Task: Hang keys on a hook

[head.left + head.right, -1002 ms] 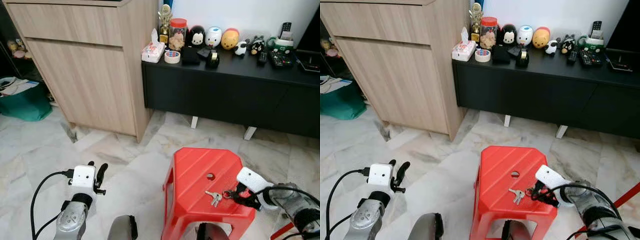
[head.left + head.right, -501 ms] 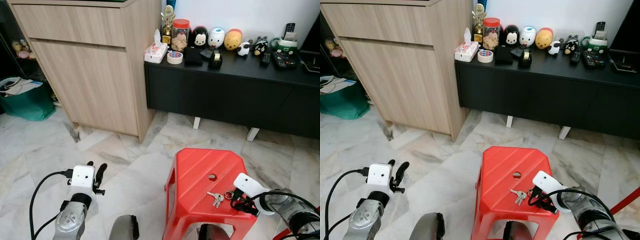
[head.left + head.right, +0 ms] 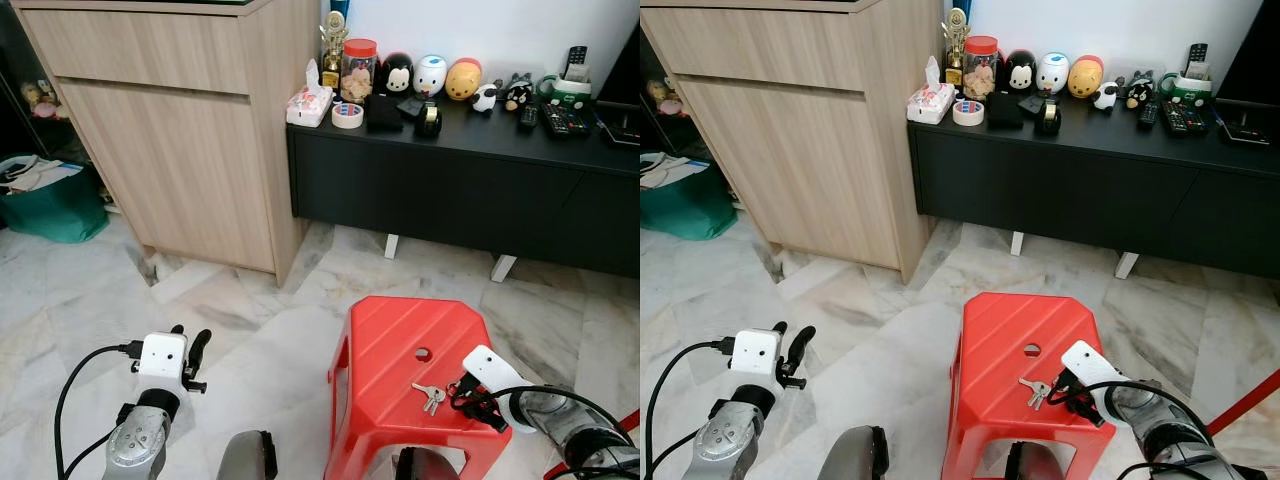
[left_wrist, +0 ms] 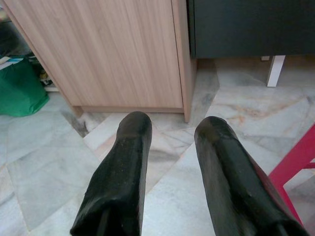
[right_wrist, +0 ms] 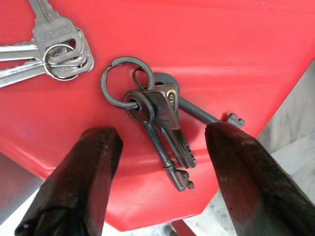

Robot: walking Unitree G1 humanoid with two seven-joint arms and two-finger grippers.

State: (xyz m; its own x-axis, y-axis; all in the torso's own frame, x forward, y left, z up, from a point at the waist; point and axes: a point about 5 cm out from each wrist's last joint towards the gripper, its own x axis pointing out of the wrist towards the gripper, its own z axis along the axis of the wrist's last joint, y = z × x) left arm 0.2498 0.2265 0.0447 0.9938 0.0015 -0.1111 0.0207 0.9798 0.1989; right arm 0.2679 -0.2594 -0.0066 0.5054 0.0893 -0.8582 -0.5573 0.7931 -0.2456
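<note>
Right wrist view: a dark bunch of old keys on a round metal ring [image 5: 157,118] is seen lying flat on the red plastic stool [image 5: 206,44], near its edge. A second set, silver keys on a small split ring [image 5: 51,46], is laid just beside the dark bunch, apart from it. The right gripper [image 5: 162,184] is held with its two black fingers spread wide, one on each side of the dark bunch; nothing is pinched, and contact with the keys cannot be confirmed.

In the head views, the right gripper [image 3: 472,400] is placed low over the stool's right front corner, with the silver keys [image 3: 430,397] just left of it and a round hole in the seat [image 3: 423,353] behind them.

The left gripper [image 3: 190,355] is held at about seat height over the pale marble floor [image 3: 90,300], well apart from the stool, fingers parted and empty in the left wrist view [image 4: 170,162].

Behind the stool, a long black low cabinet [image 3: 470,195] is set against the wall, its top crowded with cartoon figurines [image 3: 430,75], a red-lidded jar [image 3: 356,68], a tape roll [image 3: 347,115], a tissue pack [image 3: 307,103] and remote controls [image 3: 560,120]. A tall light-wood cupboard [image 3: 170,140] is butted against its left end, and a green bag [image 3: 45,205] sits further left.
</note>
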